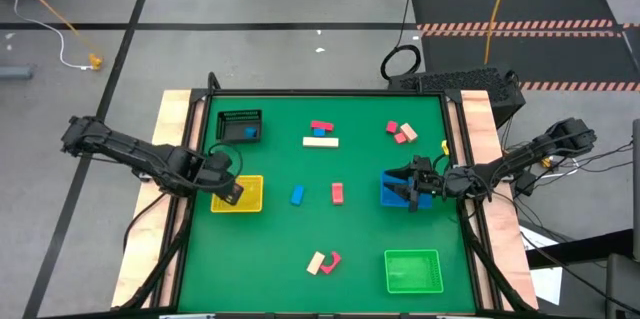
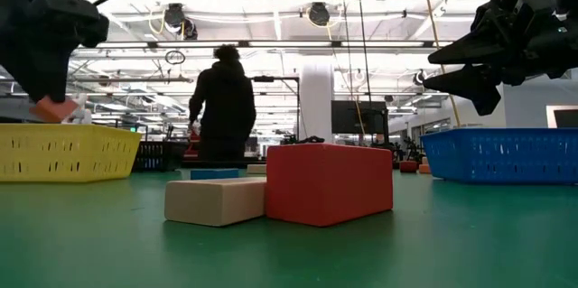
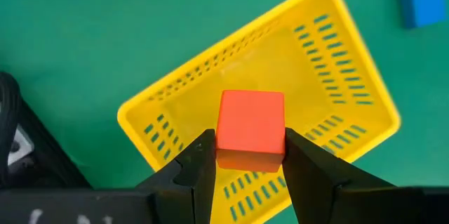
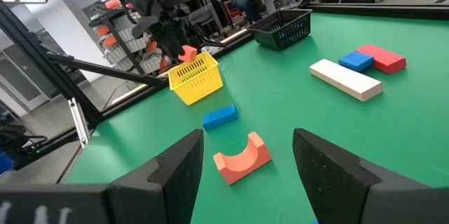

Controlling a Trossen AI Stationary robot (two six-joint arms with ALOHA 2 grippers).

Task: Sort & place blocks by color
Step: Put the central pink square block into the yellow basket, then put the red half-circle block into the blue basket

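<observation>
Green felt covers the table (image 1: 330,249), and on it you have four trays. The yellow tray (image 1: 240,197) sits near the left edge, and the left gripper (image 3: 242,162) hangs over it, closed on a red cube (image 3: 250,130). I judge the step in hand is dropping this cube; next you need only open the fingers above the tray. The right gripper (image 4: 245,155) waits above the blue tray (image 1: 393,191) near the right edge, its fingers wide apart and holding nothing. Other blocks lie scattered across the middle.
</observation>
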